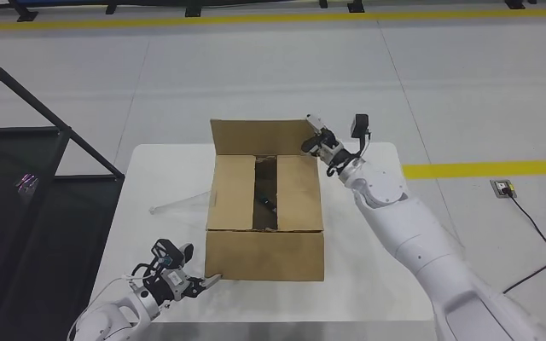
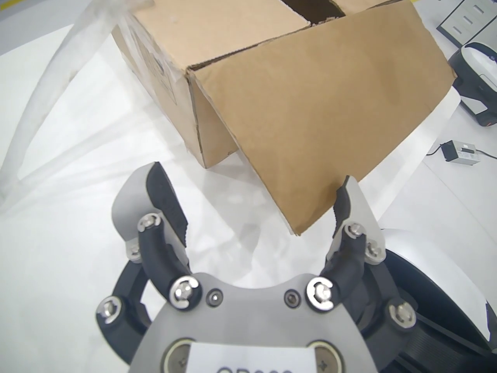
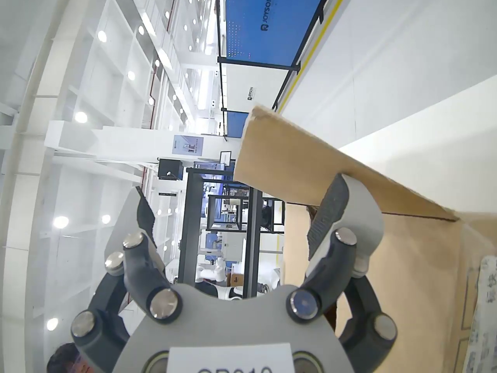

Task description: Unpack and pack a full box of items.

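Though spread wide, left gripper [image 2: 250,174] and right gripper [image 3: 238,184], each perhaps touching the box [image 1: 264,251].

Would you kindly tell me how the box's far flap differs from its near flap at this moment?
The far flap stands raised above the box's back edge; the near flap slopes down and outward over the front. The right gripper sits at the far flap's corner, while the left gripper sits by the near flap's lower corner. Both are plain brown cardboard, folded open, each with an open gripper beside it.
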Robot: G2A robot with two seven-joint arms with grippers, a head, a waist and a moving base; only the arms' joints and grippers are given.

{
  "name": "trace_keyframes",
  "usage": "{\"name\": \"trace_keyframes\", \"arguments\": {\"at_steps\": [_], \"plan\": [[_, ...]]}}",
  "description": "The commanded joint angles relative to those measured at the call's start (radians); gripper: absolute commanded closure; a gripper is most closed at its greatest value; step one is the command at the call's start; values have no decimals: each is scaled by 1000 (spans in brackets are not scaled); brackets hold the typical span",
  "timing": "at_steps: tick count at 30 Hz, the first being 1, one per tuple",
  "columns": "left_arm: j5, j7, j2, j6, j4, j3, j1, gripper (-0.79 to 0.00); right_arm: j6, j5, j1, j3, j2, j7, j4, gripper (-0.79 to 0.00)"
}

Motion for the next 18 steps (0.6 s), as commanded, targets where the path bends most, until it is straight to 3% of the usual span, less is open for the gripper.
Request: {"name": "trace_keyframes", "arguments": {"at_steps": [1, 18], "plan": [[-3, -1, 1, -1, 0, 2, 0, -785, -15, 5, 6, -8, -14, 24, 26, -785], [-9, -5, 1, 5, 2, 4, -2, -785, -3, -6, -3, -8, -17, -10, 2, -785]]}}
